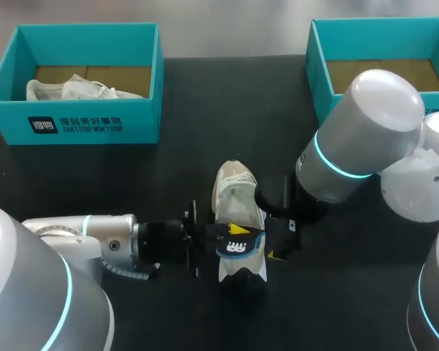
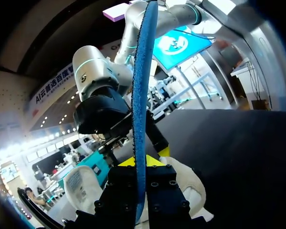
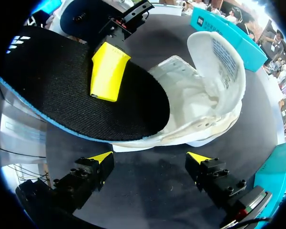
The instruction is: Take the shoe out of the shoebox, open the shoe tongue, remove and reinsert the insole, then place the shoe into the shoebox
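A white shoe [image 1: 236,191] lies on the black table mid-way, its tongue [image 3: 220,53] folded back. My left gripper [image 1: 238,232] is shut on the insole [image 1: 240,245], black on top with a blue edge, held over the shoe's heel end. In the left wrist view the insole [image 2: 141,95] stands edge-on between my yellow fingertips [image 2: 127,162], the shoe [image 2: 188,183] below. My right gripper [image 1: 278,245] is open right beside the shoe. In its wrist view the fingers [image 3: 101,157] straddle bare table just short of the shoe [image 3: 207,107], and the insole [image 3: 71,90] reaches into the shoe's opening.
A teal shoebox [image 1: 80,121] at the back left holds another white shoe [image 1: 77,89]. A second teal shoebox [image 1: 323,69] stands at the back right, partly behind my right arm [image 1: 366,131]. Bare black table lies between the boxes and the shoe.
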`<action>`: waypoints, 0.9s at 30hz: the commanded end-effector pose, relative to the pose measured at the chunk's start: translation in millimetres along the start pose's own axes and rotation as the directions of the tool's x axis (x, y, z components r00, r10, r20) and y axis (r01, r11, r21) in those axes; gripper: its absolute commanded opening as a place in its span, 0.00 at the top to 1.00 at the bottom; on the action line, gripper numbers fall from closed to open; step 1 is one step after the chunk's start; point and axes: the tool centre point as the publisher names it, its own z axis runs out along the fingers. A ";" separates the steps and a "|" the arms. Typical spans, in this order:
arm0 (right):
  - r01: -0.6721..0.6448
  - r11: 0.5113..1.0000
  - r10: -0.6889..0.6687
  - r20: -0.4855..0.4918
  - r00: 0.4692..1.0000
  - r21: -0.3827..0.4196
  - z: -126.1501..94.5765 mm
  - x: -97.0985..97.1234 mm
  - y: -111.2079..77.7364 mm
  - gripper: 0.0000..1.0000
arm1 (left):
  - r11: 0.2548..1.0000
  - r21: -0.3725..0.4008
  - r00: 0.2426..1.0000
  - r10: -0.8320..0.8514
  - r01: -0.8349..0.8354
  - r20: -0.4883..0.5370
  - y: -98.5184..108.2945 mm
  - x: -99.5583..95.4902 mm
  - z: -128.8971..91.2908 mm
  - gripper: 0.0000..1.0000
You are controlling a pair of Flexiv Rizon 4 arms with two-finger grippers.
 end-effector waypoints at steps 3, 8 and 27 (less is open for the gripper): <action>0.000 1.000 0.000 0.001 1.000 0.001 0.9 0.8 0.2 0.00 | 1.000 -0.018 1.000 0.012 -0.012 -0.006 7.7 -3.4 6.4 1.00; 0.000 1.000 0.000 0.001 1.000 0.001 0.9 0.8 0.2 0.00 | 0.998 -0.028 0.998 0.063 -0.064 -0.020 10.2 -6.0 8.8 1.00; 0.000 1.000 0.000 0.001 1.000 0.001 0.9 0.8 0.2 0.00 | 0.987 -0.092 0.991 0.124 -0.129 -0.056 37.0 0.8 12.7 1.00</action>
